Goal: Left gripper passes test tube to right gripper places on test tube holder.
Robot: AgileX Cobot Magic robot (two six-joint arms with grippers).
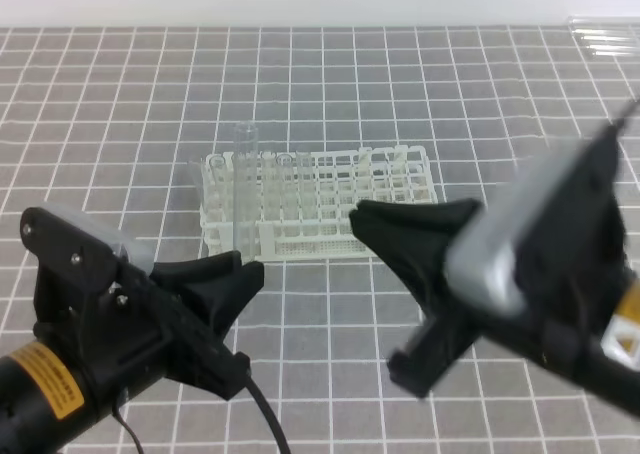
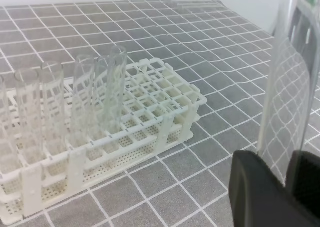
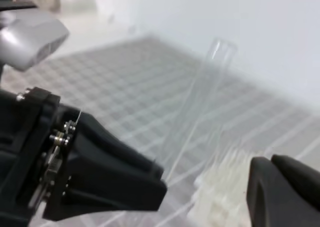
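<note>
Handover stage, shown from above and from both wrists. The test tube (image 2: 290,97) is held near its lower end by the left gripper (image 1: 245,269), whose fingers (image 2: 260,192) are clamped on the glass. The tube stands nearly upright, leaning slightly, just in front of the test tube holder (image 1: 330,204). The right gripper (image 1: 362,217) is seen with its jaws open, near the tube but apart from it, so no transfer has yet been made. Several risks may be judged from this arrangement. If the right jaws are not kept open during the approach, the tube could be struck and tipped or pushed out of the left grip. If the left fingers are released before a firm hold is taken, the smooth glass could slip and fall onto the gridded mat (image 1: 120,124). The holder lies just behind both arms, and its left end is occupied by standing tubes (image 2: 50,112), which could be knocked by a wide swing; the free holes (image 2: 165,89) lie toward its right. Spare tubes (image 1: 605,39) are seen far off at the mat's back edge, well clear of the work.
</note>
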